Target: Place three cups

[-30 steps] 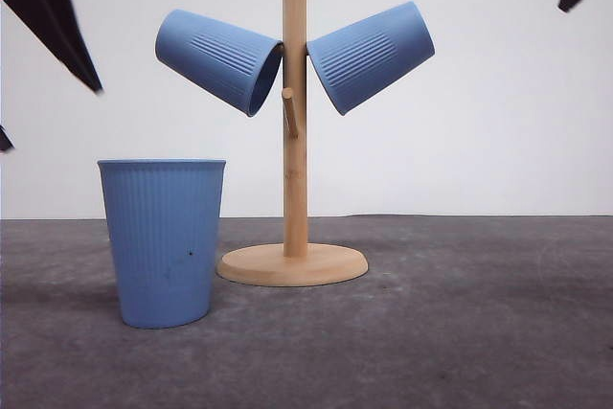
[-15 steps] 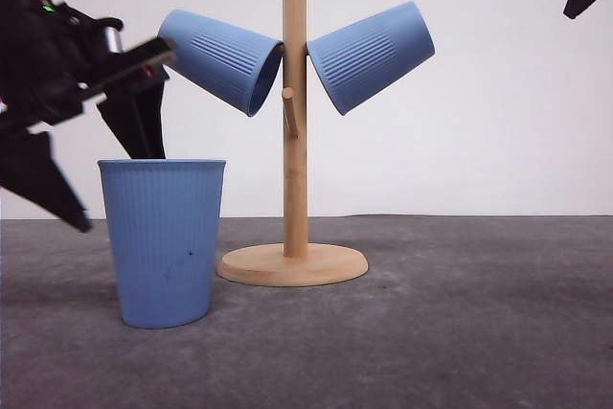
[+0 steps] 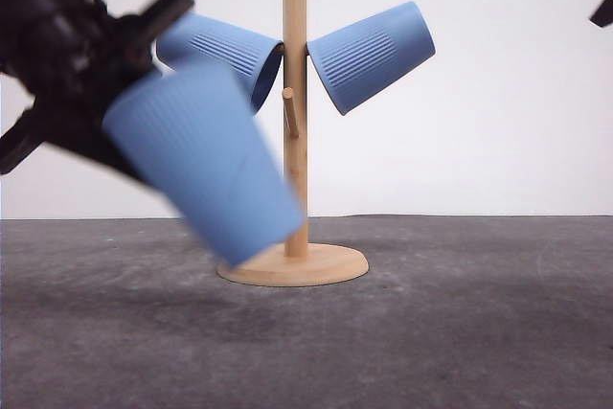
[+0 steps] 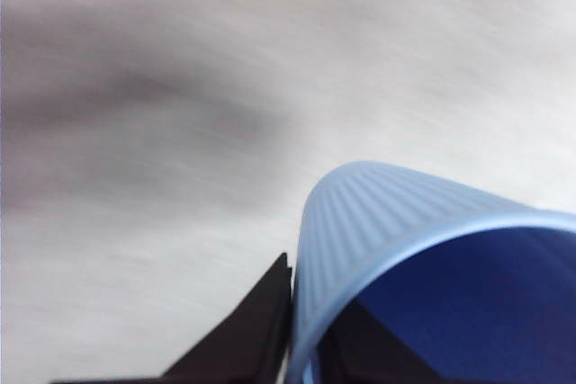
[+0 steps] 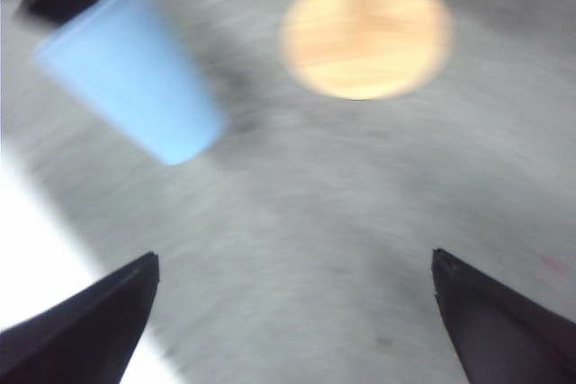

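Note:
My left gripper (image 3: 129,93) is shut on the rim of a light-blue ribbed cup (image 3: 206,160), which hangs tilted in the air just left of the wooden stand (image 3: 295,160), its base pointing down towards the stand's foot. In the left wrist view one finger (image 4: 252,330) lies outside the cup's (image 4: 405,222) wall and the other inside. Two more cups (image 3: 230,50) (image 3: 372,55) hang on the stand's pegs, left and right of the post. My right gripper (image 5: 292,330) is open and high at the right, looking down on the held cup (image 5: 135,87).
The stand's round wooden foot (image 3: 326,265) rests on the grey table (image 3: 431,332). A short free peg (image 3: 289,112) sticks out of the post towards the front, below the two hung cups. A white wall stands behind.
My left gripper came down to the cup on the table, closed on its rim, then lifted and tilted it towards the stand. The right arm shifted slightly.

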